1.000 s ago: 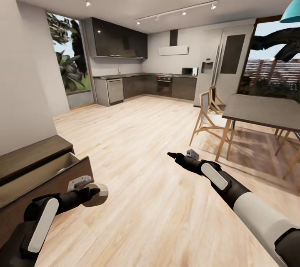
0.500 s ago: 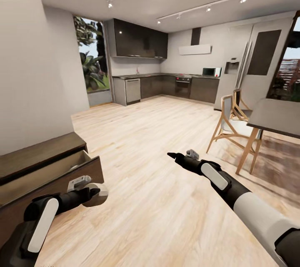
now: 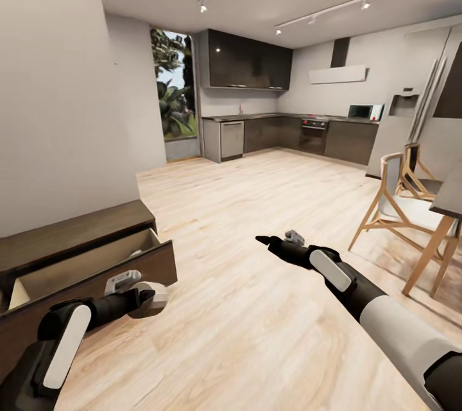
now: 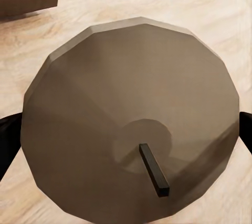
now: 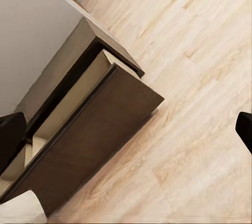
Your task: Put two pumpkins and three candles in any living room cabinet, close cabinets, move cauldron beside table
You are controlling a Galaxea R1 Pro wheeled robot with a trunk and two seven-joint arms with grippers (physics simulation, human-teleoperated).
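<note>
A beige-tan candle [image 3: 154, 298] is held well above the floor by my left gripper [image 3: 146, 300], which is shut on it. The left wrist view looks onto the candle's top [image 4: 131, 114] with its dark wick, a black finger at either side. The dark-brown cabinet [image 3: 70, 234] stands against the left wall with its top drawer [image 3: 96, 273] pulled open, just beyond the candle. The right wrist view looks at the cabinet [image 5: 94, 129] and its open drawer. My right gripper [image 3: 263, 241] hovers open over the floor in mid-room, holding nothing.
A wooden chair [image 3: 394, 205] and the corner of a dining table [image 3: 449, 202] stand at the right. Grey kitchen cupboards [image 3: 289, 135] line the far wall beside a tall window [image 3: 172, 103]. Light wood floor [image 3: 256, 205] stretches between them.
The camera has swung left: kitchen, chair and dining table slid right in the picture, and more of the cabinet's open drawer shows. Both arms keep their pose, candle still held.
</note>
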